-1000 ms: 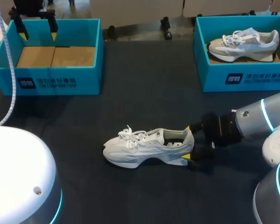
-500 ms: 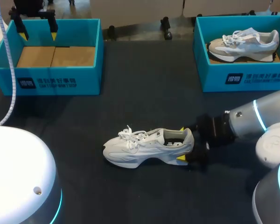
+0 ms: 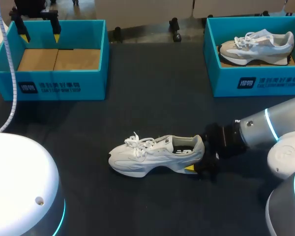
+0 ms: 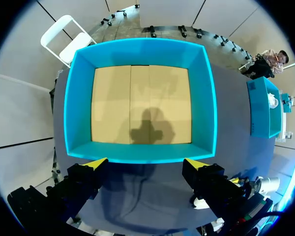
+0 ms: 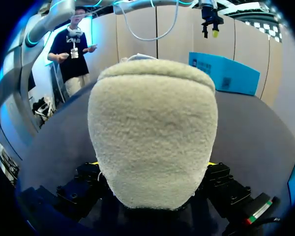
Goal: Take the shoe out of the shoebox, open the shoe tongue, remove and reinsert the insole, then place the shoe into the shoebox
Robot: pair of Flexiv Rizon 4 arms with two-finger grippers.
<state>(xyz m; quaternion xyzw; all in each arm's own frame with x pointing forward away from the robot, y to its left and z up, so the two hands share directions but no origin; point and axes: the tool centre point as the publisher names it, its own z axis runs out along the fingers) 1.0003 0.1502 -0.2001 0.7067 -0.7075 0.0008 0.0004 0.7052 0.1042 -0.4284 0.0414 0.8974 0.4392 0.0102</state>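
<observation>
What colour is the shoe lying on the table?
The shoe is white, clearest in the head view.

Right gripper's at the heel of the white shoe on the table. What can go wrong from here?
1. The right gripper meets the white shoe only at its rear end. The toe sticks far out, so a lift may let it droop or twist loose.
2. In the right wrist view the heel fills everything ahead, so alignment is hard to check there.
3. The laces lie loose and could snag later.
</observation>
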